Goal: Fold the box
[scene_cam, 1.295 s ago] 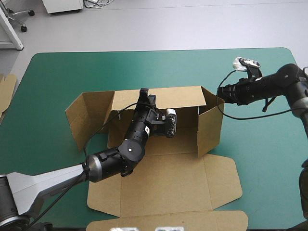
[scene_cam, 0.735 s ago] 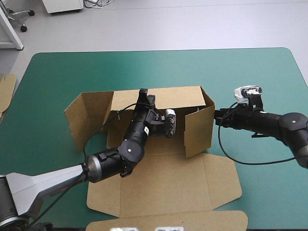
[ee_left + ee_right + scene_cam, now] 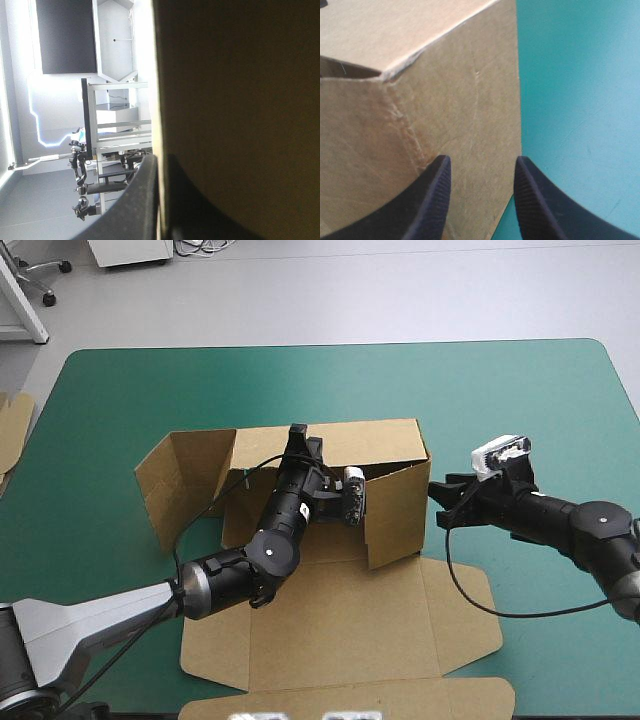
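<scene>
**A:** What's furthest left?

**B:** Spare board (image 3: pixel 12 430) pokes over the left edge of the worktop (image 3: pixel 120 390). The box (image 3: pixel 340 552) itself sits mid-worktop, and its left flap (image 3: pixel 185 485) stands splayed outward with nothing touching it.

**A:** And the left pincer (image 3: pixel 299 436)?

**B:** It's clamped on the front edge of the top panel (image 3: pixel 375 440), one finger (image 3: pixel 132 200) on each side of the board. I'd say that holds the panel up while the ends get turned in.

**A:** On the right?

**B:** The right flap (image 3: pixel 395 510) angles inward. The right pincer (image 3: pixel 440 495), fingers apart and gripping nothing, is at the flap's outer face, likely to push it square.

**A:** Which way does the box lie?

**B:** Its long axis runs left to right, parallel to the far edge. The open side faces the near edge, and the lid (image 3: pixel 350 635) lies flat toward the near edge.
</scene>
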`<state>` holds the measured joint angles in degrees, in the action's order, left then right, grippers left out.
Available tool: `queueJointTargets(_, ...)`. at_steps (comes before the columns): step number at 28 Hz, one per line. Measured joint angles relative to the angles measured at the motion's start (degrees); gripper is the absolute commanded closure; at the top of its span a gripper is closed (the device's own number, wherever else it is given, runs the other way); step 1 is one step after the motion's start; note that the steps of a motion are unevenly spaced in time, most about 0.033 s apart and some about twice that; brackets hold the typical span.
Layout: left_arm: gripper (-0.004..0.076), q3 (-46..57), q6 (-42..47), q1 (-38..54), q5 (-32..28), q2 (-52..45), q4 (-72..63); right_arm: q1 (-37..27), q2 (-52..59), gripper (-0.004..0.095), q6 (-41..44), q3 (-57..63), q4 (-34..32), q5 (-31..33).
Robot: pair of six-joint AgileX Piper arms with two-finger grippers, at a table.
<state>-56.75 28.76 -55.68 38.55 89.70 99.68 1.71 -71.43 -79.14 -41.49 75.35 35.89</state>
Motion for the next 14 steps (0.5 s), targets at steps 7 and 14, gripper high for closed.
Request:
queueJointTargets(7, 0.0738, 0.0, -0.1, 0.0, 1.2, 0.0, -0.7, 7.8, 3.2, 0.0538, 1.1, 3.4, 0.1, -9.0)
queueJointTargets(14, 0.0738, 0.1, -0.1, 0.1, 1.5, 0.0, -1.0, 8.6, 4.2, 0.0542, 4.4, 3.8, -2.0, -8.4)
